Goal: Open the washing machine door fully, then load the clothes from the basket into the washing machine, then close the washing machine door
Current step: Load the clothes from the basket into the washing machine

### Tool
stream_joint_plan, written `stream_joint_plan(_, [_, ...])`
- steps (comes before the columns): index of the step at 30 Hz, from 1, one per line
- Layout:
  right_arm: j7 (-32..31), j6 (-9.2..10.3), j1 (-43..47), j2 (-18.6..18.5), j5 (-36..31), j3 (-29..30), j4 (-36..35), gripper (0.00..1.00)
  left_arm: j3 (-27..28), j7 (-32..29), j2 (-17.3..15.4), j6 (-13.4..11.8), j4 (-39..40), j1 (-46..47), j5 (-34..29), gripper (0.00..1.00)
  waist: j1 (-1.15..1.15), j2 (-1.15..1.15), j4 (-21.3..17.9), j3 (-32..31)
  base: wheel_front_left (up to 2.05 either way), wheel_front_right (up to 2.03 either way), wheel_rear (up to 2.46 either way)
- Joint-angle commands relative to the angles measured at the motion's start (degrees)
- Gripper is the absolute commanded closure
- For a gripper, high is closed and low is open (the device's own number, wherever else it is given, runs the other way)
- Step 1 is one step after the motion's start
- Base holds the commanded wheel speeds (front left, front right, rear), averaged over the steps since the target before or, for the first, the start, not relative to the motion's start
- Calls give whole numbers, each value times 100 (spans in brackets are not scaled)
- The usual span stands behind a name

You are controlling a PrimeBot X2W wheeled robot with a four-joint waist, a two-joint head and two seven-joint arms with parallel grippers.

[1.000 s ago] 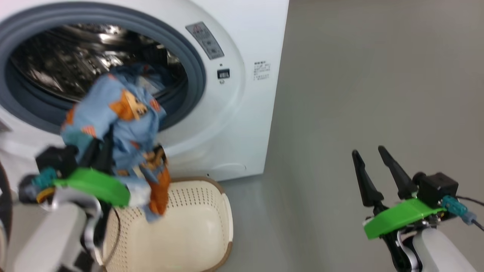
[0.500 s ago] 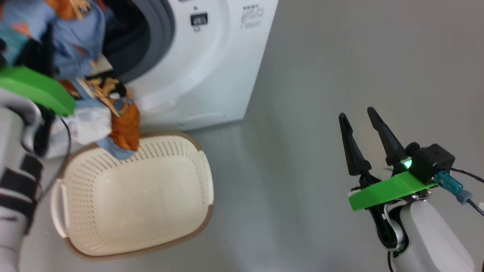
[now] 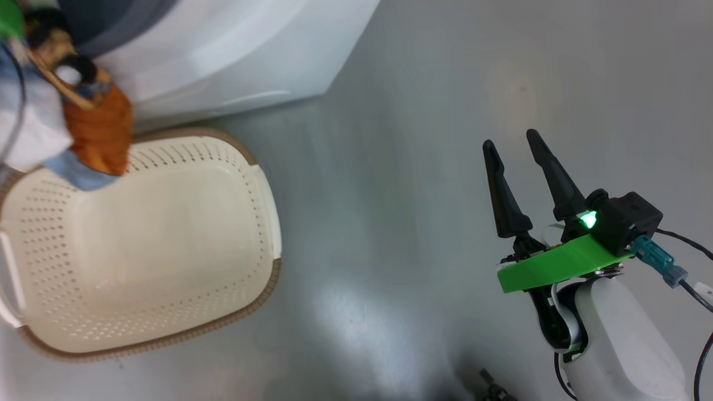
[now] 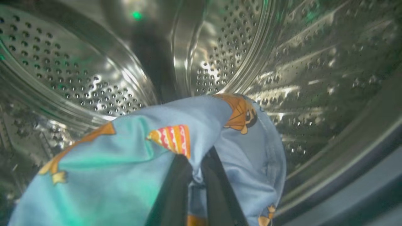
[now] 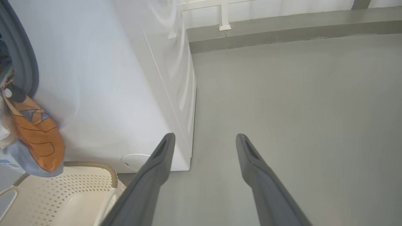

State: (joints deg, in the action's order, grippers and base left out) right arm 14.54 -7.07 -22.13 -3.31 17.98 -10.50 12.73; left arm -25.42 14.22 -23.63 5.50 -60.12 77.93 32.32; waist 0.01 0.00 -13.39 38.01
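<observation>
In the left wrist view my left gripper (image 4: 196, 164) is shut on the light-blue clothes (image 4: 132, 163) printed with orange animals, held inside the washing machine's steel perforated drum (image 4: 94, 75). An orange and blue end of the clothes (image 3: 97, 139) hangs down over the far rim of the cream basket (image 3: 167, 234), which holds nothing else. The white washing machine (image 3: 223, 50) stands behind the basket. My right gripper (image 3: 515, 147) is open and holds nothing above the grey floor, well right of the basket. The washing machine door is out of view.
Grey floor (image 3: 390, 195) lies between the basket and my right arm. In the right wrist view the machine's white side panel (image 5: 132, 78) and a wall base (image 5: 282, 28) stand ahead of the open fingers (image 5: 160, 157).
The head camera has tilted down and turned, so the drum opening left the view. My left gripper has carried the clothes down and into the drum. The right gripper stays open.
</observation>
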Motion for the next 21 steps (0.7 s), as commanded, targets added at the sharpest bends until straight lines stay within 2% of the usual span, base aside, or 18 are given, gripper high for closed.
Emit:
stream_joint_plan(1, [46,-42,64,19,-43,-86,-137,0,207,73,-310,-42,438,285,-166,100,-1,0,-165,351,0,0,0])
stream_joint_plan(4, [46,-42,24,34,-60,-116,-120,0,793,76,-372,-353,1458,141,-554,100,-1,0,-173,380,0,0,0])
stream_joint_plan(5, [46,-42,8,37,-53,-135,-113,0,909,76,-357,-392,1573,31,-639,100,-1,0,-181,362,0,0,0])
stream_joint_plan(6, [46,-42,-2,38,-46,-150,-100,0,999,76,-324,-409,1565,-80,-679,92,-1,0,-186,333,0,0,0])
stream_joint_plan(7, [46,-42,-7,39,-36,-163,-82,0,1059,76,-284,-417,1444,-182,-696,55,-1,0,-188,301,0,0,0])
stream_joint_plan(8, [46,-42,-6,40,-16,-178,-66,0,1094,76,-240,-418,1261,-251,-695,0,-1,0,-187,270,0,0,0])
stream_joint_plan(15, [46,-42,1,42,29,-243,52,0,1014,48,36,-271,-98,-347,-659,0,-1,0,-115,-71,0,0,0])
stream_joint_plan(21, [46,-42,-20,43,33,-243,110,0,905,66,237,-86,-529,-622,-645,0,-1,0,-43,-525,0,0,0])
